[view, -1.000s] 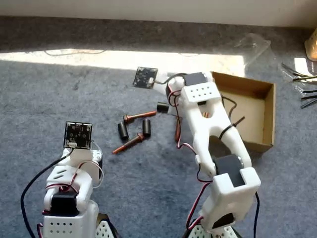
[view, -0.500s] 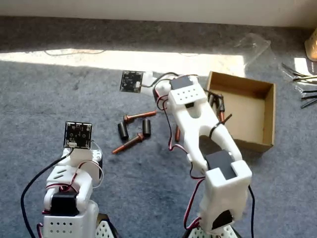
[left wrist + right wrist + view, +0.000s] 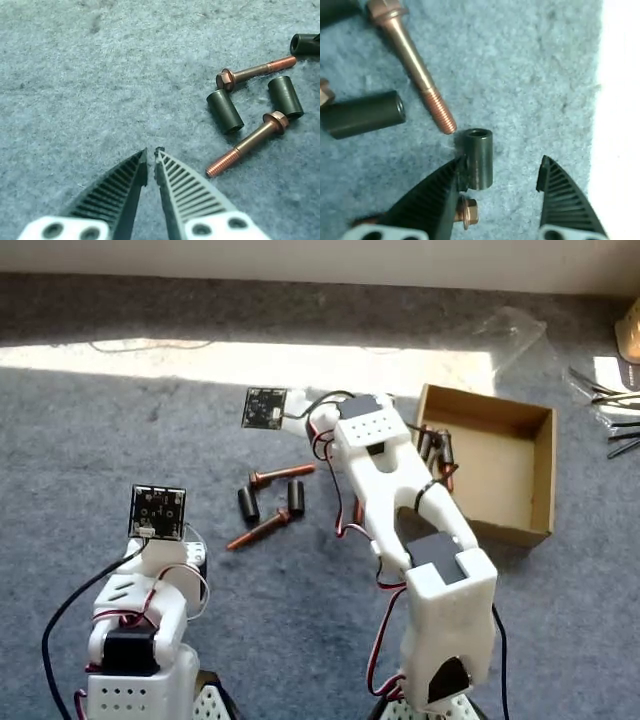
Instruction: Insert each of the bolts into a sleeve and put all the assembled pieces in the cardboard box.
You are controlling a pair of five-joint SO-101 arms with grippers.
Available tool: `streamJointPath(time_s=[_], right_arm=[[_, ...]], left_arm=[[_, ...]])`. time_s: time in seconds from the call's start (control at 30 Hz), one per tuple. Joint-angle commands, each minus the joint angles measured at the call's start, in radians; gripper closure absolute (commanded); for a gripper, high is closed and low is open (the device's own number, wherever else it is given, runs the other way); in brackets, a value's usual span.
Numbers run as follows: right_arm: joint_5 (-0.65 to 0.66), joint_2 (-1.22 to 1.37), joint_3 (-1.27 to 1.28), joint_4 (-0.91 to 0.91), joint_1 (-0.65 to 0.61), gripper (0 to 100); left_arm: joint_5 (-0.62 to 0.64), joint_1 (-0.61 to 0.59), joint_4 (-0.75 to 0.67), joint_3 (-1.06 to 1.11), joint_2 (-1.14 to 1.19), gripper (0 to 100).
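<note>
My right gripper [image 3: 502,162] is open and low over the carpet. A black sleeve [image 3: 479,159] stands between its fingers, against one of them. A copper bolt [image 3: 412,60] and a second sleeve [image 3: 362,114] lie just beyond, and a bolt head [image 3: 467,210] shows under the gripper. In the high view two bolts [image 3: 282,474] [image 3: 260,528] and two sleeves [image 3: 247,503] [image 3: 296,496] lie left of the right arm [image 3: 385,475]. The cardboard box [image 3: 540,470] holds assembled pieces [image 3: 436,448]. My left gripper [image 3: 151,152] is shut and empty, short of the parts.
The box's near wall [image 3: 510,533] stands right of the right arm. Clear plastic wrap [image 3: 510,335] lies behind the box, and cables [image 3: 610,430] at the far right. A bright sunlit strip [image 3: 200,360] crosses the carpet beyond the parts.
The right arm has swung left, away from the box and over the loose parts. The assembled pieces in the box have come into sight. The left arm has not moved.
</note>
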Motion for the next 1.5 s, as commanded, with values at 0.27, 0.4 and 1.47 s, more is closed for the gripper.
streamJointPath(time_s=[0.27,0.4,1.47], right_arm=[[0.011,0.11,-0.056,-0.024,-0.012,79.3],[0.011,0.114,-0.056,-0.024,-0.012,79.3],[-0.241,-0.182,-0.051,0.194,-0.087,96.5]], left_arm=[[-0.005,-0.005,-0.02,-0.012,-0.012,96],[-0.005,-0.005,-0.02,-0.012,-0.012,96],[-0.006,-0.005,-0.026,0.018,-0.012,96]])
